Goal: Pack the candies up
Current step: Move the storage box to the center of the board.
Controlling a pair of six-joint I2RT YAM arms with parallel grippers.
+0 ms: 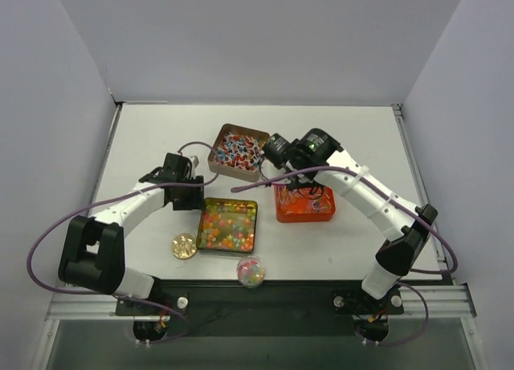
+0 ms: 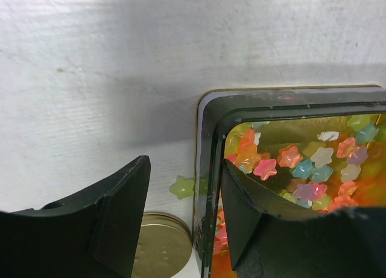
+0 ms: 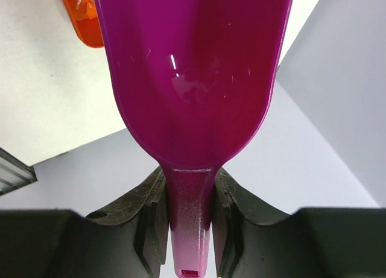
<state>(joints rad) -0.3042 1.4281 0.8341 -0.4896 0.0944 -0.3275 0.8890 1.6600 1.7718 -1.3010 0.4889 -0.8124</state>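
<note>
The left gripper (image 2: 181, 187) is set, jaws apart, astride the wall of the square tin (image 2: 208, 169); the candies (image 2: 301, 169) are contained inside. At its 1 o'clock, the purple scoop (image 3: 193, 79) is clamped by the right gripper (image 3: 190, 199).

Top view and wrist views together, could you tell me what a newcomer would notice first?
The purple scoop fills the right wrist view, its handle clamped between the right fingers. At mid-table, bright candies lie in a square tin, whose wall the left fingers straddle.
</note>
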